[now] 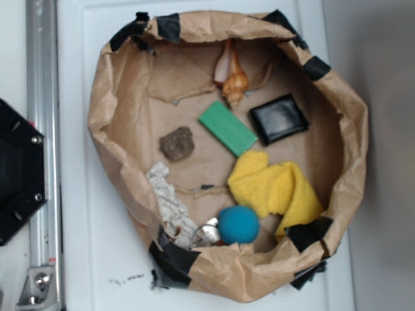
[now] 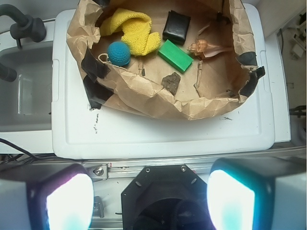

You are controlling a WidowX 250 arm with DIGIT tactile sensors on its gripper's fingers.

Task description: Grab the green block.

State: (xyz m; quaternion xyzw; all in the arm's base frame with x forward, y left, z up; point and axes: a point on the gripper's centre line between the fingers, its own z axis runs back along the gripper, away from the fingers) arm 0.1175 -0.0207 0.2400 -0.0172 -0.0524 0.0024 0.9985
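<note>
The gripper (image 2: 150,191) was parked wide open, well short of the green block (image 1: 227,127); a grasp across its narrow width, clear of the shell (image 1: 234,84) and the wallet (image 1: 279,118), was judged best.

In the wrist view the pincer (image 2: 149,194) is cut by the bottom edge at 6 o'clock, its two fingers (image 2: 61,199) blurred and glowing, while the paper wall (image 2: 144,93) hides the grey cloth and part of the rock (image 2: 171,82).

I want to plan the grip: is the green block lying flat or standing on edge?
Lying flat. The green block shows its broad face upward on the paper floor of the bag, between the rock and the wallet.
</note>
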